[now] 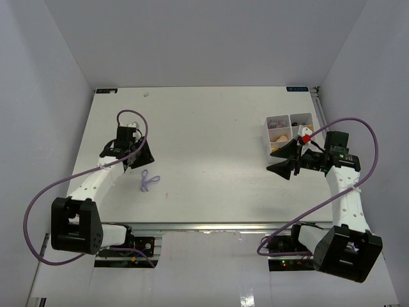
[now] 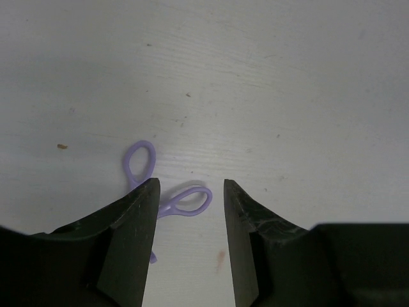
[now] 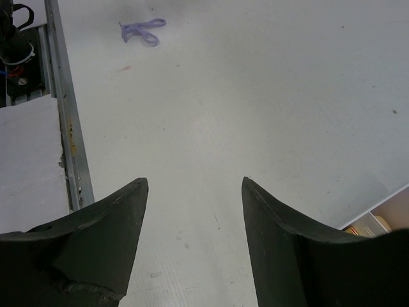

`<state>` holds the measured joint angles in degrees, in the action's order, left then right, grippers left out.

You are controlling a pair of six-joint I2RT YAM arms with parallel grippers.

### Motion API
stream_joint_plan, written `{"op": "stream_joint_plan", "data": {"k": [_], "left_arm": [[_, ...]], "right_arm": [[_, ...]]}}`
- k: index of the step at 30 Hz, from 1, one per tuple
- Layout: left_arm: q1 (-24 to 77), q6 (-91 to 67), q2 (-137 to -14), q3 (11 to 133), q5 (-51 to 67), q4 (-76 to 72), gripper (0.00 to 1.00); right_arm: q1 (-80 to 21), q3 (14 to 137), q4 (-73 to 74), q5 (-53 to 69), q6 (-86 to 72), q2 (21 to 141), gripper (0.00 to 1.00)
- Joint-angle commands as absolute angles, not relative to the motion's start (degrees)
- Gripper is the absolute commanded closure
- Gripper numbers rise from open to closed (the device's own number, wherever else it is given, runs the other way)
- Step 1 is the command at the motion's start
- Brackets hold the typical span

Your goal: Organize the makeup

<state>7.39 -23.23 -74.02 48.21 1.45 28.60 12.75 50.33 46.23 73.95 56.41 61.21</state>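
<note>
Purple loop (image 2: 171, 208) lies flat, far left of the tray (image 1: 267, 128). Left claw (image 2: 190, 185), half open and empty, hovers near the loop; closing off-centre could miss it. Right claw (image 3: 193, 182), by the tray, gapes empty.

White table (image 1: 211, 128) fills the centre. White compartment tray (image 1: 268, 130) at centre right, near the table's edge. Metal rail (image 1: 211, 228) along the table's lower border.

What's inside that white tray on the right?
The tray shows small beige and orange items on its left side; the right gripper and its wrist cover the near part, hiding the rest.
</note>
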Motion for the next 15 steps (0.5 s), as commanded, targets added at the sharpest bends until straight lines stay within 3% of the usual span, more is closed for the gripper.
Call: {"op": "stream_joint_plan", "data": {"k": [1, 6, 15], "left_arm": [[6.0, -23.3, -76.91, 48.83, -2.9, 30.69, 0.43], [5.87, -24.27, -79.29, 49.32, -8.66, 31.82, 0.45], [5.08, -23.95, -83.0, 49.56, -8.8, 30.75, 0.54]], "right_arm": [[14.19, 51.18, 52.83, 77.84, 63.05, 61.09, 0.33], [15.07, 52.7, 59.83, 79.04, 70.05, 63.13, 0.33], [16.71, 55.44, 73.93, 80.5, 85.37, 67.68, 0.33]]}}
